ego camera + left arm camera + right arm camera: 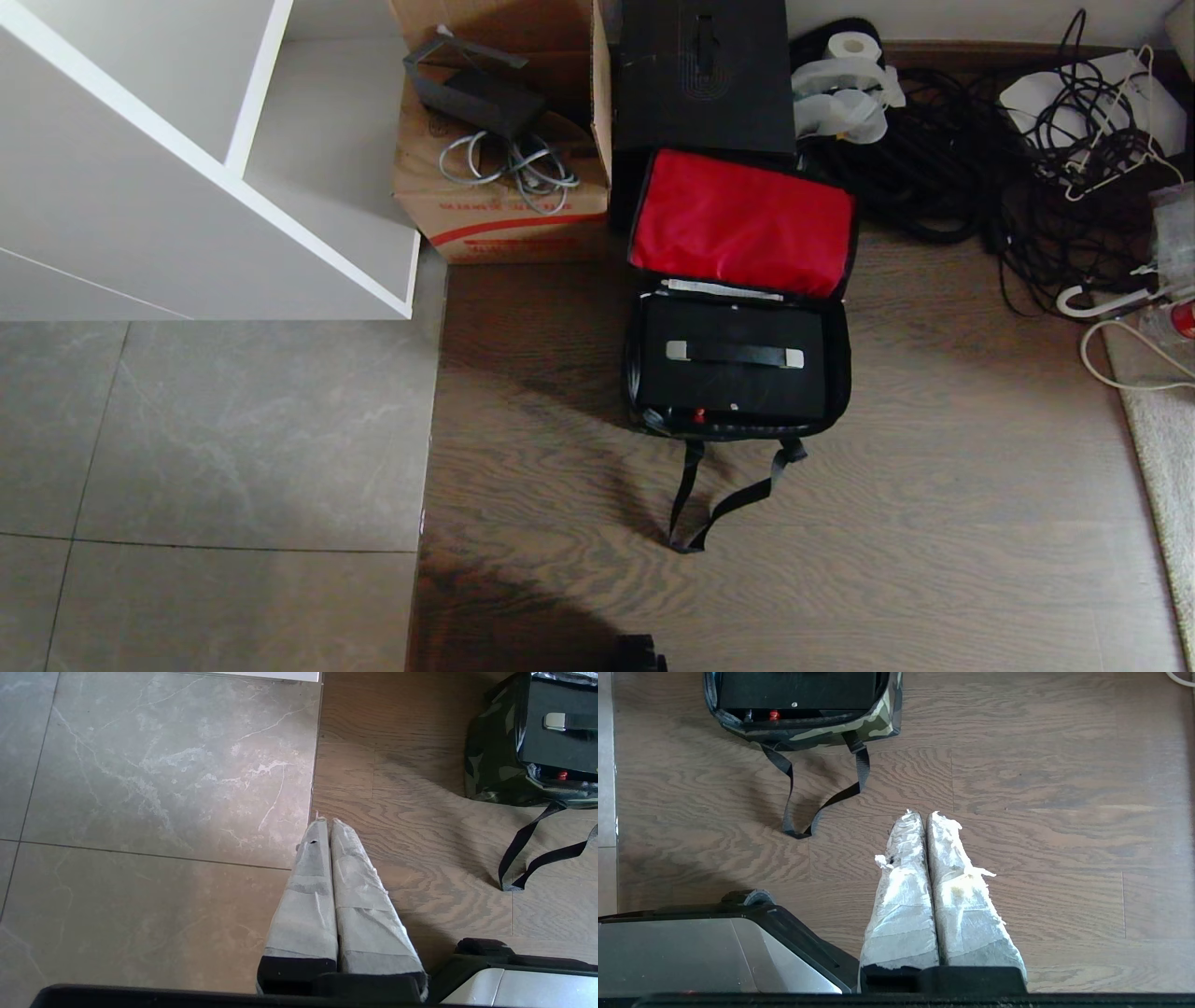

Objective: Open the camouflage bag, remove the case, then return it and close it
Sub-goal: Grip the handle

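Head view: flat rigid case (731, 369) inside soft camouflage bag (840, 364) (both tape-wrapped tools clenched, empty)

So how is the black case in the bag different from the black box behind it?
The case lies flat inside the open camouflage bag; the black box stands on the floor behind it. The case has a handle on silver mounts; the box shows a faint oval emblem. The box looks taller. Both are black and rectangular.

Bag (838, 373): green-black camouflage outside, red lining, black straps (724, 499). Case (728, 369) inside bag: black, silver handle mounts.
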{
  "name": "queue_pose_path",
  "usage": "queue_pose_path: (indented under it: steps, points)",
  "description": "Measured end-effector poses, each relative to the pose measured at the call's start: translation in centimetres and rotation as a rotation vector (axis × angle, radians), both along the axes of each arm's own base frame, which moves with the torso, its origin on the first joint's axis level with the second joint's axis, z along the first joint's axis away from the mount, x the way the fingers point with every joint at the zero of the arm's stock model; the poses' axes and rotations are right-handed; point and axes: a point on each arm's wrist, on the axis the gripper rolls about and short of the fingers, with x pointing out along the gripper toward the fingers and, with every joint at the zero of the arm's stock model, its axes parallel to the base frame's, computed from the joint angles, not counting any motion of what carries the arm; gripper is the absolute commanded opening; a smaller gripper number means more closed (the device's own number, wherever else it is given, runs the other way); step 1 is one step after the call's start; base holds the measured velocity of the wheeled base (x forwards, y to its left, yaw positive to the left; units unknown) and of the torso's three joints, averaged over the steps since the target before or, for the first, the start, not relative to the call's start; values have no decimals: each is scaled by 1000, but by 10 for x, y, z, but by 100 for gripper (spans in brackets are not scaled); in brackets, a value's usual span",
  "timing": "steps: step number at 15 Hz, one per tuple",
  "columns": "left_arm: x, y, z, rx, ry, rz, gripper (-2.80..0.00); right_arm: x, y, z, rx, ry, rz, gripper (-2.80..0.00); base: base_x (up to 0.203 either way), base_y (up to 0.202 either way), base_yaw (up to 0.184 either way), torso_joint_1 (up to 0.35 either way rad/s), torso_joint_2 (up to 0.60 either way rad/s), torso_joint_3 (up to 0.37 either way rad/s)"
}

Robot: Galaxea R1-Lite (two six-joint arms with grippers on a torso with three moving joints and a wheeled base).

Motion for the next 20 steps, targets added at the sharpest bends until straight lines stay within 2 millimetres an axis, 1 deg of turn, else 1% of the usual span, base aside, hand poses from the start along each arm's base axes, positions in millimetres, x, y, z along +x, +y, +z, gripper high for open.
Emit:
queue_pose_path:
  steps: [9, 11, 16, 20]
  points:
    - [0, 0, 0, 20, 1, 5, -280, 0, 0, 0, -1, 1, 0, -280, 0, 0, 0, 0, 0, 0]
    - [0, 0, 0, 28, 4, 7, -280, 0, 0, 0, 0, 1, 0, -280, 9, -89, 9, 3, 2, 0]
    - [0, 0, 0, 11, 0, 3, -280, 0, 0, 0, 0, 2, 1, -280, 1, -157, -3, 1, 3, 0]
    - [0, 0, 0, 11, -1, 1, -280, 0, 0, 0, 0, 0, 0, -280, 0, 0, 0, 0, 0, 0]
